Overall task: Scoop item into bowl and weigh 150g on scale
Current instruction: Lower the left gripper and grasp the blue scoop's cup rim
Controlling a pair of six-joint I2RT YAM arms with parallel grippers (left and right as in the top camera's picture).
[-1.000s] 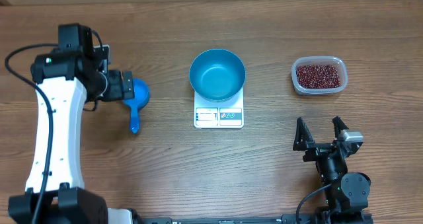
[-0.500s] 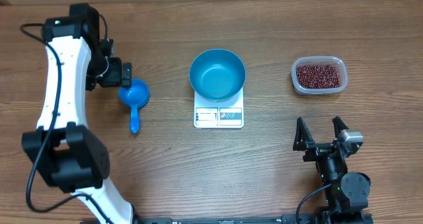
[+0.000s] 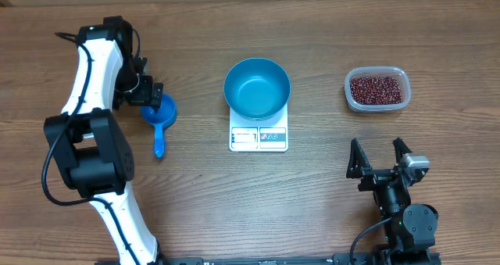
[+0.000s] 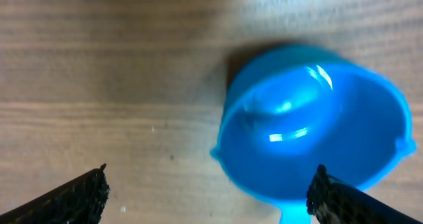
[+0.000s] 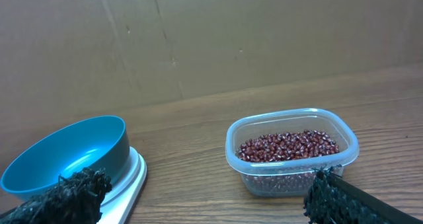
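Note:
The teal-blue bowl (image 3: 257, 87) stands empty on the white scale (image 3: 258, 137) at mid-table; the right wrist view shows the bowl (image 5: 66, 154) and the scale (image 5: 129, 178) too. The item, dark red-brown beans (image 3: 377, 88) (image 5: 288, 145), fills a clear tub (image 3: 400, 98) at the right. A small blue scoop (image 3: 159, 115) lies left of the scale, handle toward the front. My left gripper (image 3: 147, 95) (image 4: 210, 192) hovers open over the scoop's cup (image 4: 310, 118), holding nothing. My right gripper (image 3: 380, 157) (image 5: 205, 187) stands open near the front right, well short of the tub.
The clear tub (image 5: 291, 168) sits toward the back right corner of the wooden table (image 3: 312, 195). A cardboard wall (image 5: 211, 39) rises behind the table's far edge. Bare wood lies between the scale and the tub.
My left arm has swung toward the back, and its gripper has shifted slightly over the blue scoop's cup. The right arm, bowl, scale and tub have not moved.

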